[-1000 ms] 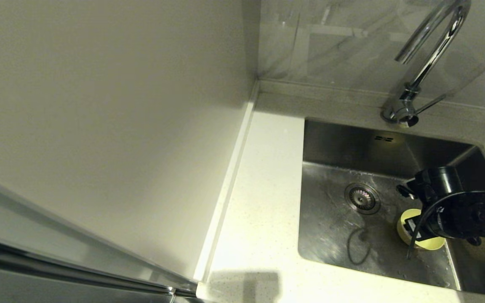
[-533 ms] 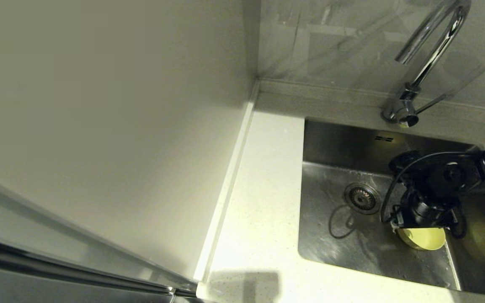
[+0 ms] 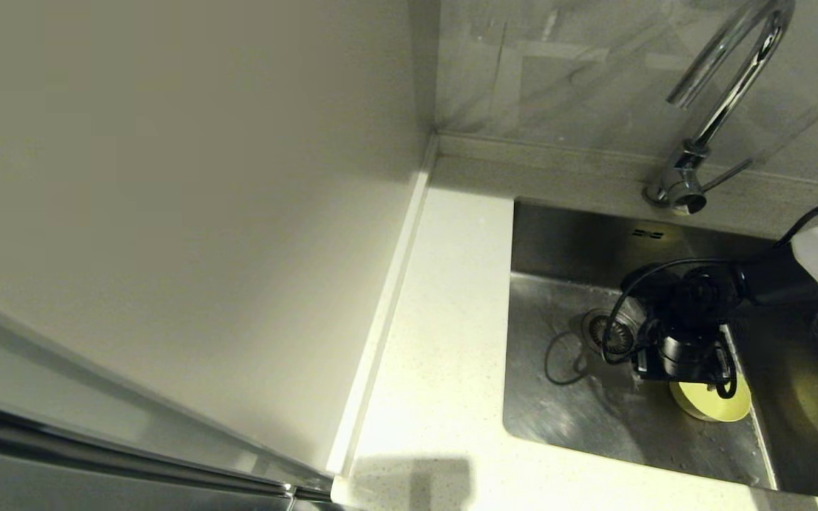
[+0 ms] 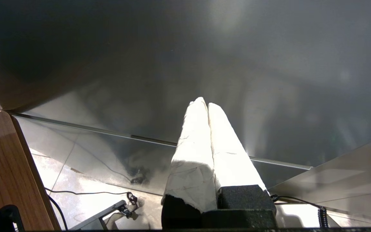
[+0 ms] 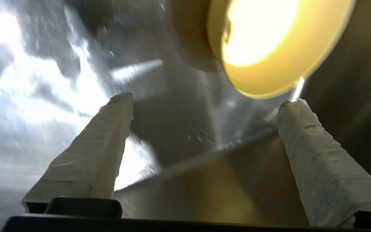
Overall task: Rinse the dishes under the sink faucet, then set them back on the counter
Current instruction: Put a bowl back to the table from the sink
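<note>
A yellow-green bowl (image 3: 711,406) rests on the floor of the sink (image 3: 558,404), at the foot of its right wall. My right wrist (image 3: 686,341) hangs directly over it and hides its far edge. In the right wrist view my right gripper (image 5: 207,100) is open, with bare wet steel between the taped fingers. The bowl (image 5: 269,42) lies just beyond the fingertips, close to one of them. The sink faucet (image 3: 718,106) stands at the back with no water running. My left gripper (image 4: 204,103) is shut and empty, parked low, away from the counter (image 3: 444,319).
The round drain strainer (image 3: 604,330) sits left of my right wrist, partly crossed by its black cable. A tall pale wall panel (image 3: 167,213) closes off the left side. The tiled backsplash (image 3: 558,71) runs behind the faucet.
My right arm has come down a little and still hangs over the bowl. The bowl has stayed in about the same spot on the sink floor.
</note>
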Available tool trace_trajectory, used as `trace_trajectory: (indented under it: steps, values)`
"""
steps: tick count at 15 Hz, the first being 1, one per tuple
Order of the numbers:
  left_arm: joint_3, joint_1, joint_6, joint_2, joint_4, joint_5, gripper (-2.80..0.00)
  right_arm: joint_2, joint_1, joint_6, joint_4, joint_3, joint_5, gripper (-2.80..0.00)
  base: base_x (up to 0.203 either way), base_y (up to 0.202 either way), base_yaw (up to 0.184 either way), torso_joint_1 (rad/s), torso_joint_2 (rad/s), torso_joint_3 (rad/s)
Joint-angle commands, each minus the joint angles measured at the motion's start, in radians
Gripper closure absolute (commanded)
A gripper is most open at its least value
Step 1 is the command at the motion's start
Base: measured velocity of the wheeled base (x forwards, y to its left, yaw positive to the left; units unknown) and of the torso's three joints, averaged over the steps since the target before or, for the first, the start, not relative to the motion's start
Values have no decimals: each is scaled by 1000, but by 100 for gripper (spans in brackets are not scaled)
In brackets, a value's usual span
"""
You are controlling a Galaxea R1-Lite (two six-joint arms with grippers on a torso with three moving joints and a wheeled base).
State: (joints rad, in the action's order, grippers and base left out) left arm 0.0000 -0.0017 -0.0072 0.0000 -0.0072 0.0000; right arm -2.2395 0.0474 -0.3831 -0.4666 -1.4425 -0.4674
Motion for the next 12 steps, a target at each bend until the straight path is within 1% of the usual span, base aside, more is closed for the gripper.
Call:
trace_trajectory:
  steps: [1,4,7,9,12]
  values:
    - [3,0,0,0,0,0,0,-63,-3,-9,-3,-45,-2,-280,0,0,0,0,0,0]
    - [3,0,0,0,0,0,0,-106,-6,-10,-2,-95,-2,-280,0,0,0,0,0,0]
    - [3,0,0,0,0,0,0,-155,-21,-8,-3,-177,-6,-280,0,0,0,0,0,0]
    - [3,0,0,0,0,0,0,-180,-44,-8,-3,-220,-15,-280,0,0,0,0,0,0]
    - [3,0,0,0,0,2,0,-191,-85,-7,-3,-243,-43,-280,0,0,0,0,0,0]
